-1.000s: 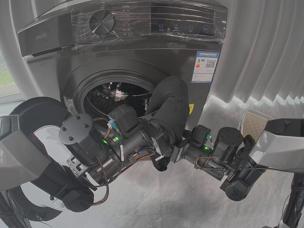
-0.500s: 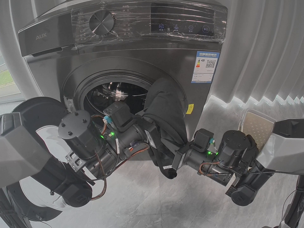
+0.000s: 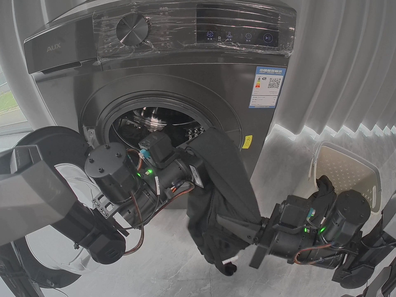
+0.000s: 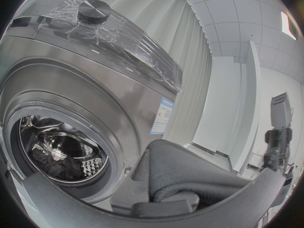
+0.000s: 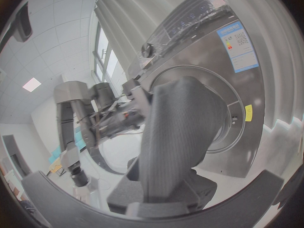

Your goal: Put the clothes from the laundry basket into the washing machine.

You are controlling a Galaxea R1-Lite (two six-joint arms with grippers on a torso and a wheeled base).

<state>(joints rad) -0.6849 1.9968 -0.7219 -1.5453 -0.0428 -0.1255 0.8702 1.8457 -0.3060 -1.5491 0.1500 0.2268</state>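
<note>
A black garment (image 3: 222,178) is stretched between both grippers in front of the grey washing machine (image 3: 165,75), and its loose end hangs toward the floor. My left gripper (image 3: 201,166) is shut on the garment's upper end, just at the lower right rim of the open drum (image 3: 154,122). My right gripper (image 3: 244,230) is shut on the garment lower down, to the right and away from the machine. The left wrist view shows the cloth (image 4: 190,171) between the fingers and dark clothes (image 4: 60,167) lying in the drum. In the right wrist view the garment (image 5: 177,133) rises from the jaws.
The machine's round door (image 3: 43,139) stands open at the left behind my left arm. A cream laundry basket (image 3: 350,168) sits on the tiled floor at the right, with dark cloth (image 3: 326,188) at its near rim. Pleated curtains hang behind it.
My right gripper has dropped down and to the right, away from the machine, pulling the garment out from a bunch at the drum's rim into a long slanting sheet. The left gripper barely shifted.
</note>
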